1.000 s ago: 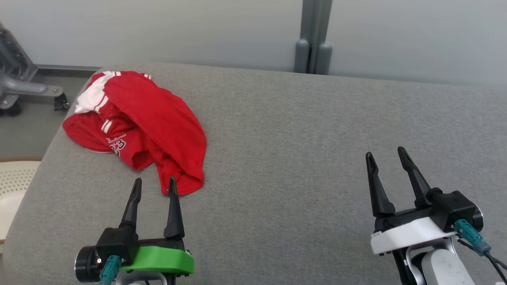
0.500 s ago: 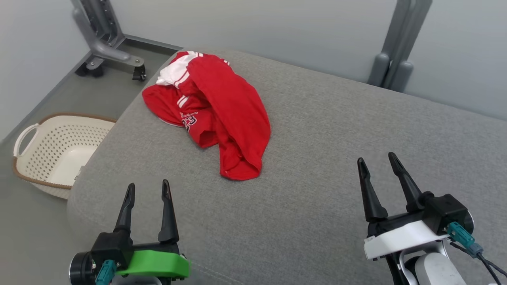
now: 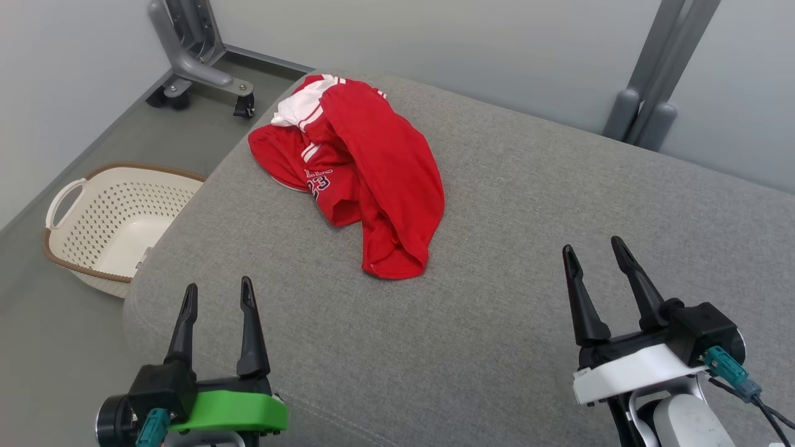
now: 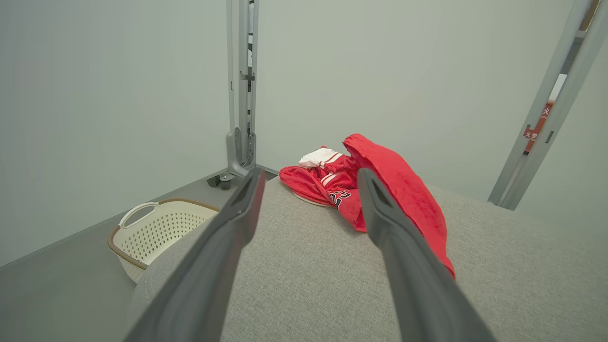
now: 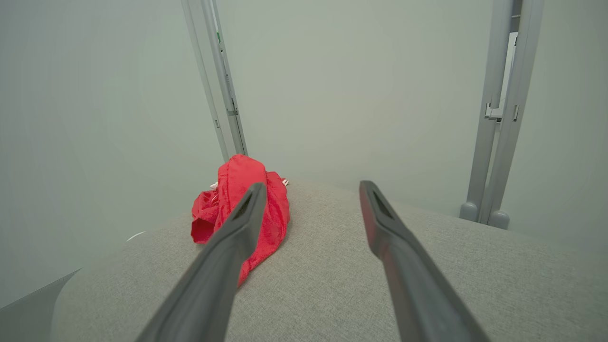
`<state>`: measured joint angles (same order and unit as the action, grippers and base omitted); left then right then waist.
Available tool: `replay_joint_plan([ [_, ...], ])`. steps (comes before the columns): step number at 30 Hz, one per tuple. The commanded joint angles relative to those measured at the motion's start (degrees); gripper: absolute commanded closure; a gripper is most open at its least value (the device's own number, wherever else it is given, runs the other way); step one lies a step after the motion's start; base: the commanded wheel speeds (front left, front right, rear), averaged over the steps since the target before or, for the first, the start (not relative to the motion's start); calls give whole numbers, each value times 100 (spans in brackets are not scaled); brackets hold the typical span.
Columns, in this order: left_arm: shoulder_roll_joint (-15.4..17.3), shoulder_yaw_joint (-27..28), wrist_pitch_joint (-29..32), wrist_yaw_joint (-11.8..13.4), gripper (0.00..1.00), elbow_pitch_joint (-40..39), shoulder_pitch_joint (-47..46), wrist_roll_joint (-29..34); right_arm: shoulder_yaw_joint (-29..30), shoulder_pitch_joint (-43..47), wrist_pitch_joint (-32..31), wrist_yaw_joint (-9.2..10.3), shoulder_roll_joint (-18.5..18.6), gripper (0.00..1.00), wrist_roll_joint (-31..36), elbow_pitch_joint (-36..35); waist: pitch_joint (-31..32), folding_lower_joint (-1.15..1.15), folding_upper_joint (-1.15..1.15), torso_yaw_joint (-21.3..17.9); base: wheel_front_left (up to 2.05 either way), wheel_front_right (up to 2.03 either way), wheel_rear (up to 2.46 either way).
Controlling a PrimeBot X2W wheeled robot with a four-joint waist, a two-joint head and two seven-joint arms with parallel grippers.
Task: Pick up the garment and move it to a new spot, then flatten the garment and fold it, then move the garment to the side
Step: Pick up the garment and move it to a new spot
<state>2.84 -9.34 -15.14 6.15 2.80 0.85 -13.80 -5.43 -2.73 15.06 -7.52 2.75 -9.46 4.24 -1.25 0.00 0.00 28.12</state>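
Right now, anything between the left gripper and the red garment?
Nothing visible. Grey cushion alone lies between the open left gripper and the red garment. The basket sits on the floor beside the cushion, off that path.

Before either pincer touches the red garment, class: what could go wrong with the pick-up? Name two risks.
1. The garment lies bunched in overlapping folds, so the open left pincer may pinch only one layer and drag the rest.
2. It sits near the far left corner of the cushion; a nudge could slide it off the edge, towards the floor by the basket.
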Motion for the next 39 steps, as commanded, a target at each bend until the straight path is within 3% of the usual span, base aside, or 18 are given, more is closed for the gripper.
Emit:
replay_joint_plan([
  [1, 9, 37, -3, 15, 0, -23, -24, -18, 21, -40, 18, 7, 23, 0, 38, -30, -92, 0, 0, -107, 0, 0, 0],
  [8, 9, 362, -2, -125, 0, -97, -457, -1, 177, -186, 18, 7, 26, 0, 249, -88, -518, 0, 0, -460, 0, 0, 0],
  [15, 35, 909, 1, -538, 0, 91, -1383, 251, 421, -497, 18, 7, 26, 0, 601, -212, -1208, 0, 0, -835, 0, 0, 0],
  [23, 535, 1035, 38, -1151, 0, 1476, -3001, 297, 827, -817, 18, 7, 24, 0, 934, -467, -1993, 0, 0, -1228, 0, 0, 0],
  [28, 1056, 573, 874, -1310, 0, 2652, -4278, 415, 982, -925, 18, 7, 20, 0, 1111, -585, -2445, 0, 0, -1372, 0, 0, 0],
  [34, 1286, 238, 2046, -1358, 0, 3827, -5521, -140, 1171, -950, 18, 7, 20, 0, 1100, -684, -2825, 0, 0, -1494, 0, 0, 0],
  [39, 1556, 345, 2853, -1323, 0, 4720, -6235, -397, 1105, -994, 18, 7, 21, 0, 1204, -664, -3023, 0, 0, -1609, 0, 0, 0],
])
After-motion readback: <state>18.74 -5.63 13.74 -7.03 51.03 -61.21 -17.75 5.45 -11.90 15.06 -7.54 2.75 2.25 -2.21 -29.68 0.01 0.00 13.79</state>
